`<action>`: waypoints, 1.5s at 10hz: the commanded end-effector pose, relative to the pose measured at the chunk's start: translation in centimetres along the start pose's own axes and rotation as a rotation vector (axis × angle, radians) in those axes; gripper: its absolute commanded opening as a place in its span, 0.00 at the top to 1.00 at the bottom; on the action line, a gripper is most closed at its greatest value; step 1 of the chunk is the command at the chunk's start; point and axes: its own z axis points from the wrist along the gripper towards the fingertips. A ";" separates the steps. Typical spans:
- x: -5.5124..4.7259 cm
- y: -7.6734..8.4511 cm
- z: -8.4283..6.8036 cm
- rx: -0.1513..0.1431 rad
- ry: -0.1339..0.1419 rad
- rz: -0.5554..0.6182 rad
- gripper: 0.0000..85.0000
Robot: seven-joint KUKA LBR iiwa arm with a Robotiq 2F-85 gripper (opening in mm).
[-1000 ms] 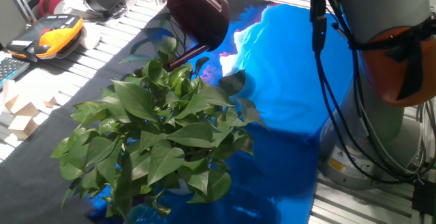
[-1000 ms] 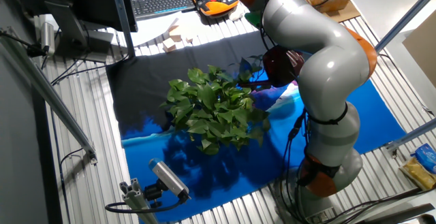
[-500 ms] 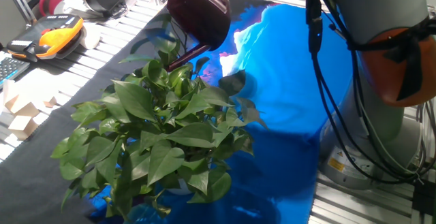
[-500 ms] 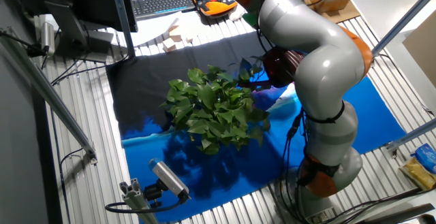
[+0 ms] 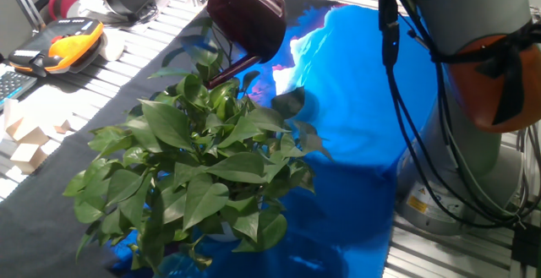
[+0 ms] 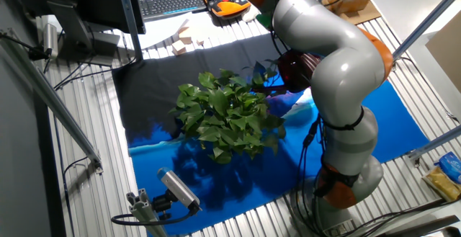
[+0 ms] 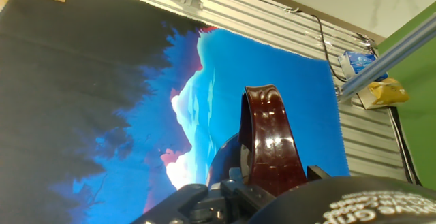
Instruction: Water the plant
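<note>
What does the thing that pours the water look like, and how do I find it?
Find the big leafy plant in the middle of the blue and black mat. Just above its far edge hangs the watering can, tipped so its long spout pokes down into the leaves. It is the only shiny, dark red, round thing there.

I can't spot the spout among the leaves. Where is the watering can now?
In one fixed view the watering can hangs top centre, above the far edge of the plant, its spout angled down into the leaves.
</note>
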 end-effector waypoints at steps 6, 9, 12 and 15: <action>0.1 0.0 -0.1 -0.085 0.019 -0.058 1.00; -0.2 0.0 0.5 -0.289 0.099 -0.195 1.00; -0.4 0.1 0.8 -0.392 0.153 -0.276 1.00; -1.4 1.1 3.3 -0.508 0.209 -0.387 1.00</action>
